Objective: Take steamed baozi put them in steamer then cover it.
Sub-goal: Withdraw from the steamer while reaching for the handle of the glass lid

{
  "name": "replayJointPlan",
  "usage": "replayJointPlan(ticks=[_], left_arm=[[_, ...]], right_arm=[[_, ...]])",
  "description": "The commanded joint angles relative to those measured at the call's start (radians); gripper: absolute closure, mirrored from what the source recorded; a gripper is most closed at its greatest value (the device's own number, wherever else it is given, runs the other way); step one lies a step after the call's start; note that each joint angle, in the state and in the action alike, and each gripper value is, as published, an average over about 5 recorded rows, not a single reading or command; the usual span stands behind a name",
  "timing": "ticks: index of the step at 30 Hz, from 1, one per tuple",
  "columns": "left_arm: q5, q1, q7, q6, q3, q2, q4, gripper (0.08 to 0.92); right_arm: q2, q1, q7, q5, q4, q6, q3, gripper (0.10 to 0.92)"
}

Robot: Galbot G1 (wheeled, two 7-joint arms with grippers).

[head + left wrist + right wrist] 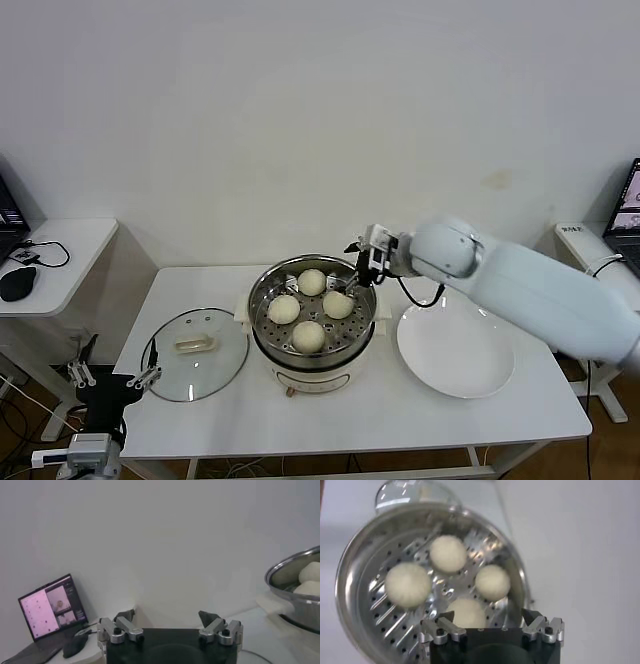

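Several cream-white steamed baozi lie on the perforated tray of the shiny steamer at the table's middle. In the right wrist view the baozi lie apart from each other in the steamer. My right gripper hangs open over the steamer's right side, just above the nearest bun, holding nothing; its own view shows the right gripper with jaws spread wide. The glass cover lies flat on the table to the steamer's left. My left gripper is open and raised by the table's front left corner, also seen as the left gripper.
An empty white plate sits to the right of the steamer. A small side table with a mouse stands at the far left. A laptop shows in the left wrist view. Another screen is at the far right.
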Motion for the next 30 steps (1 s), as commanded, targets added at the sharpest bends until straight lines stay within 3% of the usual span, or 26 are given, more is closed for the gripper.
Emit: replayJointPlan(ticks=[1, 6, 14, 20, 30], left_arm=[[-0.002, 0.002, -0.006, -0.026, 0.002, -0.006, 0.009, 0.177], [0.007, 0.001, -0.018, -0.046, 0.008, -0.011, 0.031, 0.177], [0.167, -0.002, -0.016, -0.029, 0.044, -0.01, 0.089, 0.177], [0.469, 0.007, 0.003, -0.023, 0.06, 0.006, 0.146, 0.177], [1.069, -0.055, -0.01, -0.22, 0.078, 0.094, 0.365, 0.177]], right_arm=[[-0.057, -0.615, 0.296, -0.133, 0.109, 0.334, 0.566, 0.202], [0.05, -0.943, 0.295, -0.288, 0.122, 0.534, 0.899, 0.203], [0.3, -1.301, 0.225, -0.387, 0.155, 0.757, 1.283, 0.203], [0.455, -1.501, 0.186, -0.331, 0.22, 0.766, 1.425, 0.203], [0.594, -1.66, 0.205, -0.368, 0.318, 0.752, 1.531, 0.203]])
